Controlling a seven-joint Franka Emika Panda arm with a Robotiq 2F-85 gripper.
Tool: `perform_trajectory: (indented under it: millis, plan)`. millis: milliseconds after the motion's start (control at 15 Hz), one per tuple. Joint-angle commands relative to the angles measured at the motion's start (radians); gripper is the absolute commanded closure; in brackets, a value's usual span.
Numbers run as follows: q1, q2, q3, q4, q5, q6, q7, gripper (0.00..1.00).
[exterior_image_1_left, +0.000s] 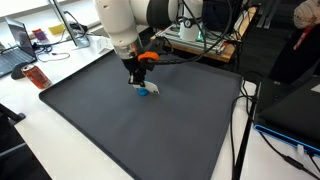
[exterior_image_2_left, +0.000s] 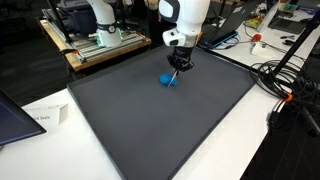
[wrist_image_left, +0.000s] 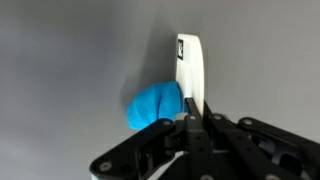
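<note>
My gripper (wrist_image_left: 190, 118) is shut on a flat white handle (wrist_image_left: 188, 70) that sticks out past the fingertips and bears a small dark mark at its far end. A rounded blue lump (wrist_image_left: 153, 106) lies right against the handle's left side; whether the two are joined I cannot tell. In both exterior views the gripper (exterior_image_1_left: 138, 77) (exterior_image_2_left: 178, 65) points down over the far part of a dark grey mat (exterior_image_1_left: 130, 130) (exterior_image_2_left: 170, 125), and the blue lump (exterior_image_1_left: 146, 90) (exterior_image_2_left: 168, 80) rests on the mat just below it.
The mat covers a white table (exterior_image_1_left: 40, 140). A laptop (exterior_image_1_left: 18, 50) and a red item (exterior_image_1_left: 35, 75) sit beyond one mat edge, cables (exterior_image_2_left: 280, 80) beyond another. A robot base (exterior_image_2_left: 100, 30) stands behind. Paper (exterior_image_2_left: 40, 117) lies near a corner.
</note>
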Motion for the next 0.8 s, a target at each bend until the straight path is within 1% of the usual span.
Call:
perform_trajectory:
  millis: [0,200,467,733]
  plan:
    - [-0.028,0.036,0.028,-0.059,0.077,0.073,-0.061,0.99]
    - [-0.021,0.029,0.004,-0.077,0.072,0.097,-0.050,0.99]
    - [-0.008,0.015,-0.026,-0.094,0.042,0.133,-0.004,0.99]
    - [0.005,0.000,-0.050,-0.108,0.025,0.162,0.074,0.99]
